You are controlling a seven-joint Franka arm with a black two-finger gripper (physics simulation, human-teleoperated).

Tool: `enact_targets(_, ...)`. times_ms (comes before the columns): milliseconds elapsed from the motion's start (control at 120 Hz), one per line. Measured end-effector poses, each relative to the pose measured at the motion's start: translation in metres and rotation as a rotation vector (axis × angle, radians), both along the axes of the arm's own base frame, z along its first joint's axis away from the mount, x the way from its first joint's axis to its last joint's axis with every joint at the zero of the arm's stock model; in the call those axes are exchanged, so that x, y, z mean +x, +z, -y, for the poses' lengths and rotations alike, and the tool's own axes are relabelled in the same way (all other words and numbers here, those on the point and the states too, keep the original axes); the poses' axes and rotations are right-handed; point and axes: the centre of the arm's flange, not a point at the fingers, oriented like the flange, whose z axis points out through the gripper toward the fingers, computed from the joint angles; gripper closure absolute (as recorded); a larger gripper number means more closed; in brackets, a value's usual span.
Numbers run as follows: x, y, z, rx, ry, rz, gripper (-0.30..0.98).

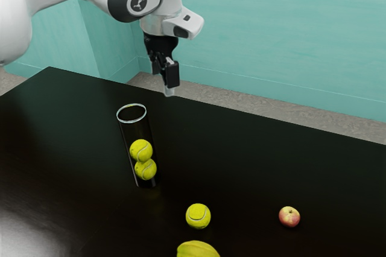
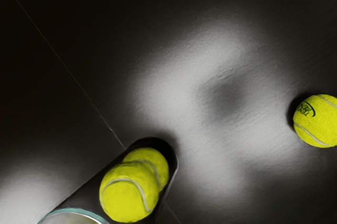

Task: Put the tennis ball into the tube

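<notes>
Black table, glossy: one, bearing the items below.

Clear tube, with a pale rim: one, standing upright toward the exterior view's left. Contents: two yellow-green tennis balls, the upper ball resting on the lower ball near the base; the upper part is unfilled.

Loose tennis ball, yellow-green with a pale seam: one, on the table outside the tube, apart from it, toward the exterior view's right. Dark printed lettering shows on it in the wrist view.

Apple, red and yellow: one, on the table, further toward the exterior view's right than the loose ball.

Yellow object, partly cut off by the exterior view's lower edge: one, near the loose ball; kind uncertain.

Black gripper, on my white arm: one, raised above the table, pointing down, apart from the loose ball. Whether it is released or clenched, I cannot tell.
</notes>
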Motion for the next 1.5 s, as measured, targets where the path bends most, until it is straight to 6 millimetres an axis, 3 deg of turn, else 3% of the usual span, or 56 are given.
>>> enact_targets(92,-0.001,-0.002,0.005,-0.034,-0.006,-0.010,0.00)
enact_targets(142,-0.003,-0.013,0.009,-0.082,-0.003,-0.048,0.00)
enact_targets(342,-0.013,-0.083,0.015,-0.161,0.023,-0.218,0.00)
enact_targets(442,-0.009,-0.133,0.020,-0.157,0.029,-0.300,0.00)
enact_targets(600,-0.023,-0.192,0.056,-0.142,-0.013,-0.349,0.00)
enact_targets(775,-0.051,-0.235,0.084,-0.173,-0.015,-0.306,0.00)
enact_targets(1000,-0.059,-0.295,0.074,-0.257,0.130,-0.292,0.00)
enact_targets(1125,-0.053,-0.321,0.063,-0.251,0.181,-0.277,0.00)
enact_targets(1325,-0.045,-0.341,0.064,-0.250,0.206,-0.233,0.00)
enact_targets(1500,-0.047,-0.348,0.062,-0.254,0.235,-0.222,0.14)
